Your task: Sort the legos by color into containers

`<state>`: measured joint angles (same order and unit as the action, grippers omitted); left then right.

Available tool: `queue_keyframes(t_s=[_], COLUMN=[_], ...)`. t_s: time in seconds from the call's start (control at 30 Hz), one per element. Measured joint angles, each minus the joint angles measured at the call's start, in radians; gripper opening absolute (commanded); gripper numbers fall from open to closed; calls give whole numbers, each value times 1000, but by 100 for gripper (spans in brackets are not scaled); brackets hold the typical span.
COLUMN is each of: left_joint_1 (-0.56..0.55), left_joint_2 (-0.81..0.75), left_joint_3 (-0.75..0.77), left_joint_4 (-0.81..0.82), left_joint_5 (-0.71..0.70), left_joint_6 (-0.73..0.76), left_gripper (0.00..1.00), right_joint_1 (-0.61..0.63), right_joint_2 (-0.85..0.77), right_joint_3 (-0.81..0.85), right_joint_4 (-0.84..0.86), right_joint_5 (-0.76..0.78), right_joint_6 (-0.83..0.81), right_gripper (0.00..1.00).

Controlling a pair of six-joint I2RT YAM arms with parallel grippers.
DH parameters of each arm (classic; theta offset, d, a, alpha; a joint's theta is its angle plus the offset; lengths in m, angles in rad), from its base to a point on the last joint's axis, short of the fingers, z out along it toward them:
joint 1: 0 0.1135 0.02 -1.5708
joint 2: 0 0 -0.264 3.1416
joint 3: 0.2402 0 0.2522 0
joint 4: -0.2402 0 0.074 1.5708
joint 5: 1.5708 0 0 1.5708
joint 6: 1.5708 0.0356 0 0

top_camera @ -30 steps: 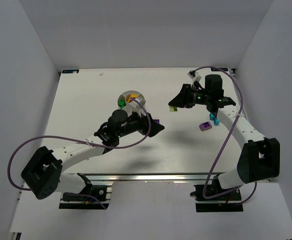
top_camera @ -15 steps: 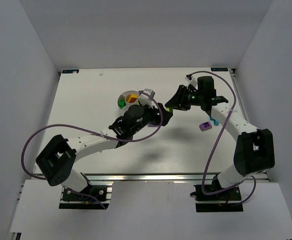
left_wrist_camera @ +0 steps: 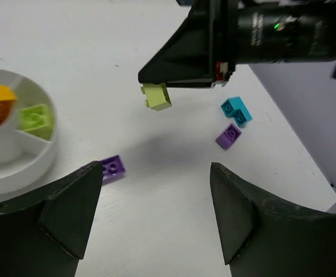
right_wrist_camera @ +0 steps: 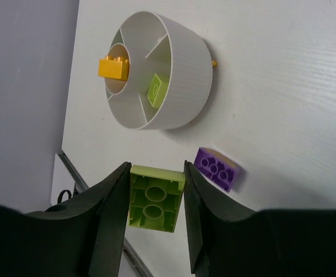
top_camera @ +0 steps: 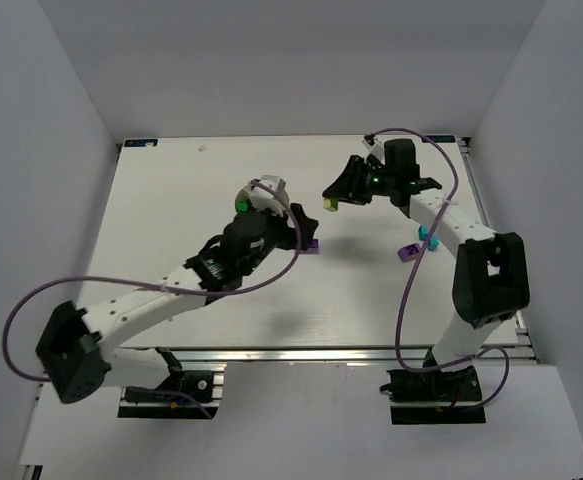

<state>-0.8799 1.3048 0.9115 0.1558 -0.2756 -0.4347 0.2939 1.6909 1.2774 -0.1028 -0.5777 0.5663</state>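
Partway: gripping a lime green brick (left_wrist_camera: 157, 96) in the right end effector (top_camera: 333, 200) at 3 o'clock of the part-filled dish (right_wrist_camera: 185, 75), holding the left end effector (left_wrist_camera: 155, 170) wide near a purple brick (left_wrist_camera: 113, 168), leaving a cyan brick (left_wrist_camera: 236, 110) loose on the counter (top_camera: 171, 200).

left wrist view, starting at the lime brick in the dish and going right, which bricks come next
lime brick in the dish → purple brick → held lime brick → cyan brick
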Motion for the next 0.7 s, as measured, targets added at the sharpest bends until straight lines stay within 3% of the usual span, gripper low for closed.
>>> queue_keyframes(t_s=[0.33, 0.7], left_joint_1=[2, 2], left_joint_2=[-480, -601], left_joint_3=[-55, -245], left_joint_4=[-368, -532], left_joint_5=[-263, -369], left_joint_6=[129, 161], left_gripper=[86, 86], right_joint_1=[103, 211], right_joint_2=[225, 331], right_joint_3=[145, 227], right_joint_4=[117, 260], right_joint_5=[6, 16], right_joint_6=[20, 94], right_gripper=[0, 0])
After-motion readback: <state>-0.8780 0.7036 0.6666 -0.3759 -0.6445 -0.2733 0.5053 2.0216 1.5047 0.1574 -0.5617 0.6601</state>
